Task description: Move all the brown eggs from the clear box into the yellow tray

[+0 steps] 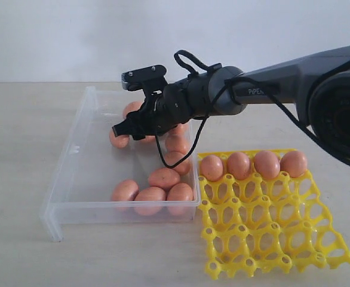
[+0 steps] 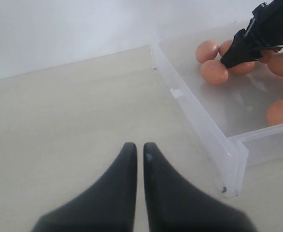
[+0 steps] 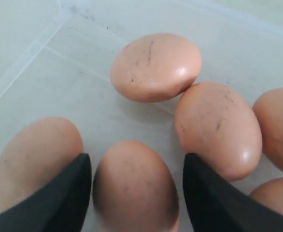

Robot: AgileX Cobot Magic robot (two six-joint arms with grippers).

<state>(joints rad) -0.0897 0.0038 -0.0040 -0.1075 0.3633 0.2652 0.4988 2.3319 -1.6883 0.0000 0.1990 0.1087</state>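
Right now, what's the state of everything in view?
right end effector: open, straddling one egg lying in the clear box
left end effector: shut, empty, over bare table
clear box: holds several loose brown eggs
yellow tray: four eggs in one edge row, other cells empty

text: "PiPER" | on: grey forearm of right arm [image 1: 282, 81] | other readable marks: none

Bright, even light casts faint soft shadows, with small glints on brown eggs [image 3: 156, 67].
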